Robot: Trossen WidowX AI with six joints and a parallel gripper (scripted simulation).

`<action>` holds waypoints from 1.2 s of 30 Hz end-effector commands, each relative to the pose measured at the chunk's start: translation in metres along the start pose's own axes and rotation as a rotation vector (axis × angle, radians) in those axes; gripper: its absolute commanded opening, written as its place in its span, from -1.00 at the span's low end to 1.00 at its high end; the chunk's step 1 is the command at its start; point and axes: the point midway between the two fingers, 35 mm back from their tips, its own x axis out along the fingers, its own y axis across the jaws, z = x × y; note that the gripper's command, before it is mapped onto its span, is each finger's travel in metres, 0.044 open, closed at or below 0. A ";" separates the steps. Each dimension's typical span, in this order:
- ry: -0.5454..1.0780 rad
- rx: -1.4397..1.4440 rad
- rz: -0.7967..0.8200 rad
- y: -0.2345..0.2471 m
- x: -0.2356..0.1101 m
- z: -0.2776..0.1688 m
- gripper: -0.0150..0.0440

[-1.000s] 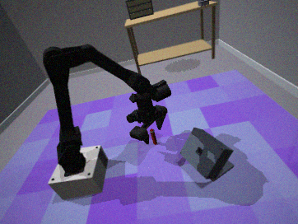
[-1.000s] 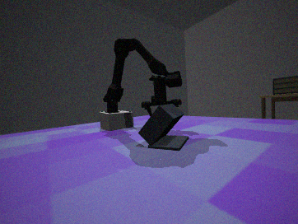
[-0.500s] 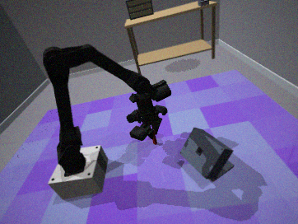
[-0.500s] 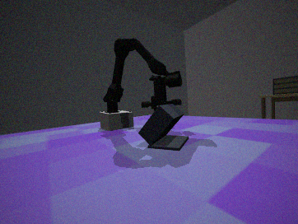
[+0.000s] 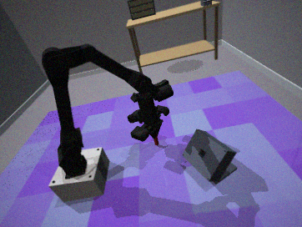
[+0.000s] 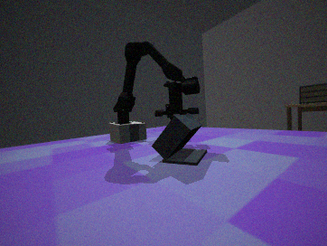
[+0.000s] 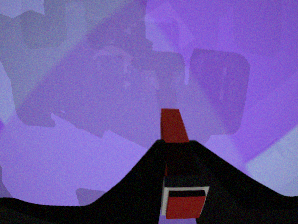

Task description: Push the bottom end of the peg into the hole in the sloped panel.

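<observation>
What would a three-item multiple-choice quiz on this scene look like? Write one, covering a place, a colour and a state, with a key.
1. Where is the peg?
A. in the panel's hole
B. between the end effector's fingers, left of the panel
C. on the shelf

2. What colour is the peg?
A. red
B. green
C. white

3. What state is the end effector in?
A. wide open
B. shut on nothing
C. shut on the peg

Key:
1 B, the top view shows its tip below the end effector, apart from the sloped panel.
2 A, red shows in the wrist view.
3 C, the black fingers press the peg from both sides.
</observation>
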 end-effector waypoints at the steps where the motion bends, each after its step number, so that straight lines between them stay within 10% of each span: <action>1: 0.004 -0.001 -0.005 -0.003 -0.017 -0.001 -0.49; 13: 0.007 -0.004 -0.002 -0.005 -0.072 -0.001 -0.49; 36: -0.021 0.058 -0.075 0.001 -0.072 -0.020 -0.49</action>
